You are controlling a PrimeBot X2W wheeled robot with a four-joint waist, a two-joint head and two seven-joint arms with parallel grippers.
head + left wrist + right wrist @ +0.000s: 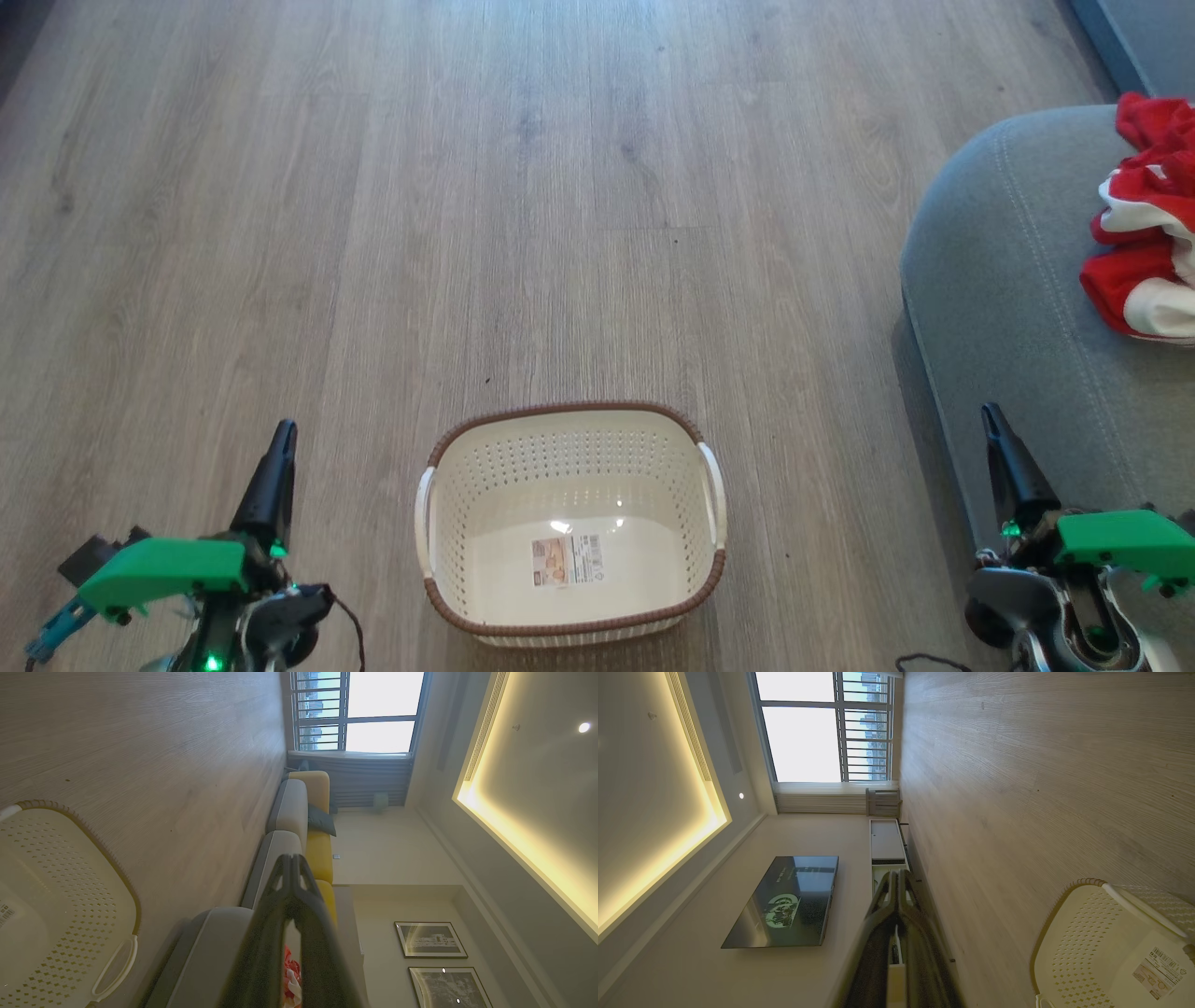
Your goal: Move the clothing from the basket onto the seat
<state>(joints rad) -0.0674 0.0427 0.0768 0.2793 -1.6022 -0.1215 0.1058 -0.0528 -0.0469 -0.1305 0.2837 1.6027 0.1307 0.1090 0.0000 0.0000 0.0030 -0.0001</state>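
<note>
Clothing (pixel 1146 233), soft red garments with white stripes and trim, lay bunched on the large grey upholstered seat cushion (pixel 1008 280) at the right edge of my head view. The small cream-white perforated plastic basket (pixel 569 457) with its brown rim stood on the pale wood-plank floor (pixel 560 187), bottom centre, a label sticker (pixel 567 560) showing on its bare bottom. My left claw (pixel 283 431) at lower left and right claw (pixel 990 415) at lower right both had fingertips pressed together, gripping nothing.
</note>
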